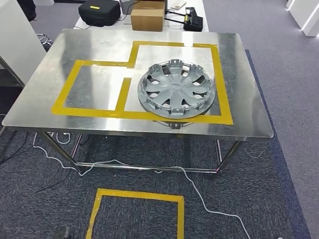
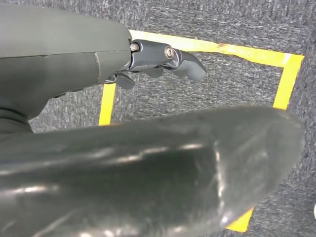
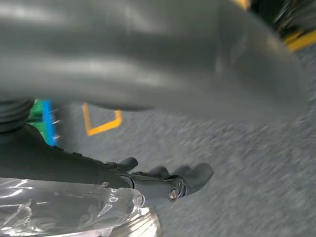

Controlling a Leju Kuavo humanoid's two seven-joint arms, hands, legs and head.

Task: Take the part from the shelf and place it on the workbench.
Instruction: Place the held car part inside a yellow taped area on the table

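Grey plastic, the part (image 1: 176,89), a wheel cover, lies flat on our steel table (image 1: 45,94), right of centre inside the yellow tape outline (image 1: 68,87), its near rim over the near tape strip. Our left hand (image 2: 164,59) hangs above grey carpet (image 1: 263,199) with fingers loosely apart, holding nothing. Our right hand (image 3: 168,182) likewise hangs unladen, fingers extended. A cardboard box (image 1: 147,16) sits beyond the table's far edge.
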